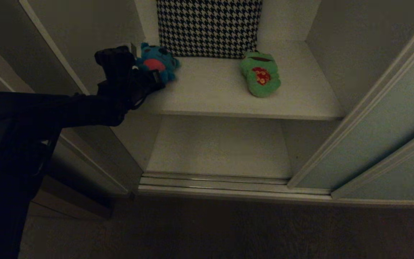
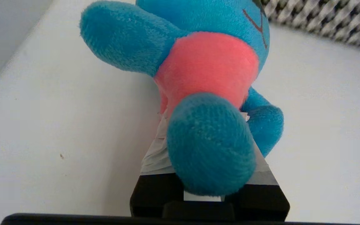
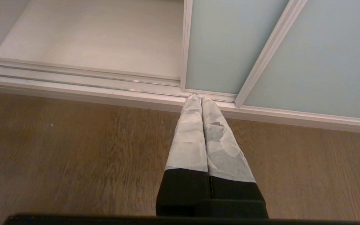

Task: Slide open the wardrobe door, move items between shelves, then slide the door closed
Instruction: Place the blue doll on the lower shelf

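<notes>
Your left gripper [image 1: 149, 80] has reached onto the upper shelf [image 1: 228, 104] at its left end, and its taped fingers [image 2: 155, 153] are closed narrowly on the lower body of the teal-blue bear [image 2: 205, 78], one leg bulging over them. The bear lies straight ahead of the gripper, its body in line with the fingers and its head toward the houndstooth cushion [image 1: 208, 27]. The green frog [image 1: 261, 73] lies well apart toward the right end. The lower shelf [image 1: 221, 147] is directly underneath. Your right gripper [image 3: 201, 99] hangs pinched together over the floor by the slid-open door [image 3: 230, 47].
</notes>
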